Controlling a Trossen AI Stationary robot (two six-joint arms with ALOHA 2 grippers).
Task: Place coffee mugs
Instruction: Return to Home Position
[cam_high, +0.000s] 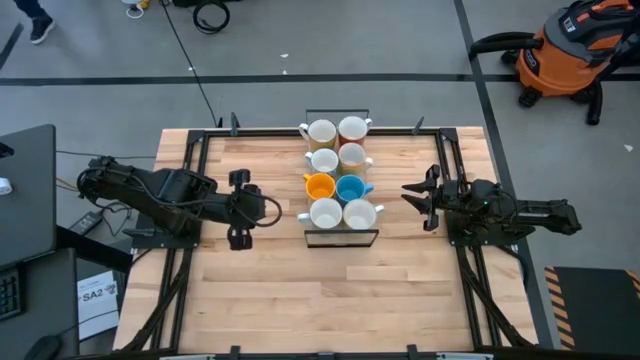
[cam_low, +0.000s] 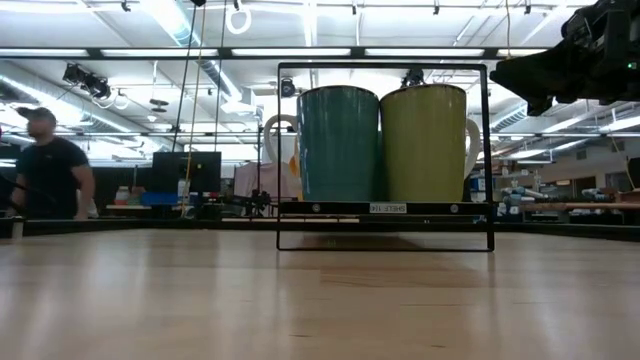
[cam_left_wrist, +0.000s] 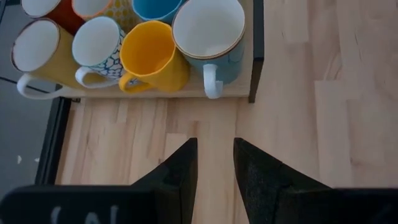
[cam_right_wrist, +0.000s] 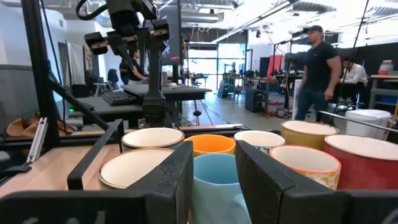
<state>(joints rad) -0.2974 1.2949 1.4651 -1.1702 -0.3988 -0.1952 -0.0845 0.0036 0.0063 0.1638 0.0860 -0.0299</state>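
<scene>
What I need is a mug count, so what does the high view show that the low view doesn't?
Only the high view: all eight mugs, in two rows of four, including the orange mug and blue mug; the left gripper and right gripper on either side, both open and empty. Only the low view: the front pair's outer colours, teal mug and green mug, and a person in the room behind. Both: the rack, the wooden table and part of the right arm.
</scene>
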